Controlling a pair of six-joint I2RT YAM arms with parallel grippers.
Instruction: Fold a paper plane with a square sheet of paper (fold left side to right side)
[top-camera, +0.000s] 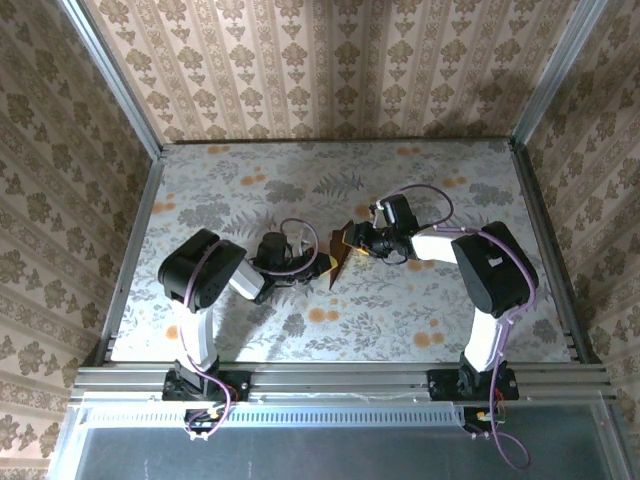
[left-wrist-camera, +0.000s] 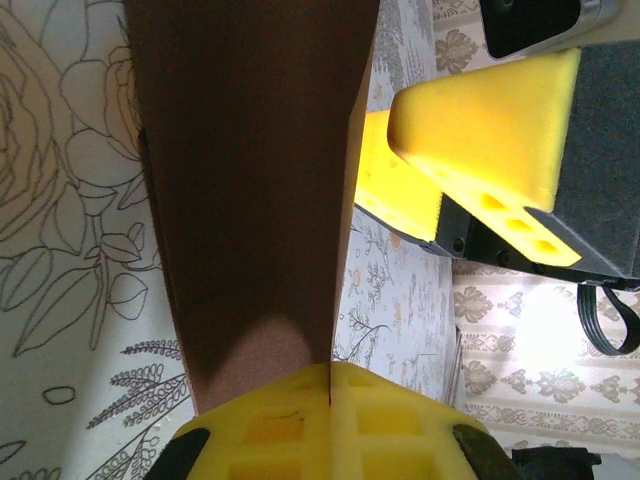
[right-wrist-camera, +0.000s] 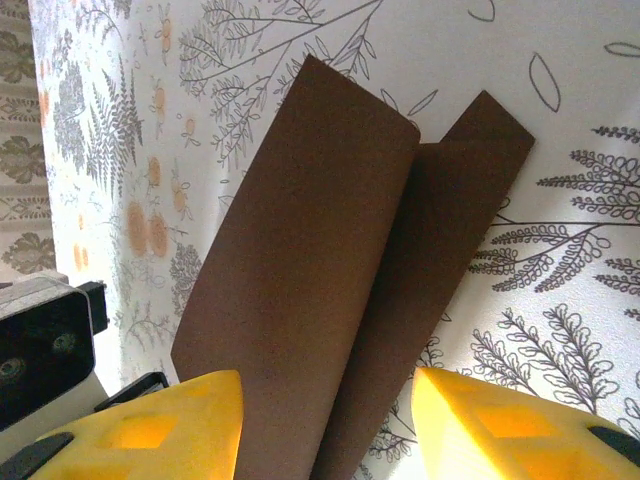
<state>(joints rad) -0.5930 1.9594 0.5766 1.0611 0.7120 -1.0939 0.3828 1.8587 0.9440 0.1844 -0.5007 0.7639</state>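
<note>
The square sheet of paper (top-camera: 338, 257), dark reddish-brown, stands on edge near the table's middle between my two grippers. It is bent into a loose fold: one flap curls up and over, the other lies lower (right-wrist-camera: 330, 250). My left gripper (top-camera: 322, 263) is shut on the sheet's near edge, and the paper (left-wrist-camera: 250, 180) runs up from between its yellow pads (left-wrist-camera: 400, 420). My right gripper (right-wrist-camera: 325, 440) is open, one yellow finger on each side of the folded sheet, the right one clear of it. Its fingers (left-wrist-camera: 490, 110) show in the left wrist view, just right of the paper.
The table (top-camera: 430, 180) has a pale cloth printed with grey ferns and orange blotches (top-camera: 322, 315). Patterned walls and metal posts close in the back and both sides. An aluminium rail (top-camera: 340, 378) runs along the near edge by the arm bases.
</note>
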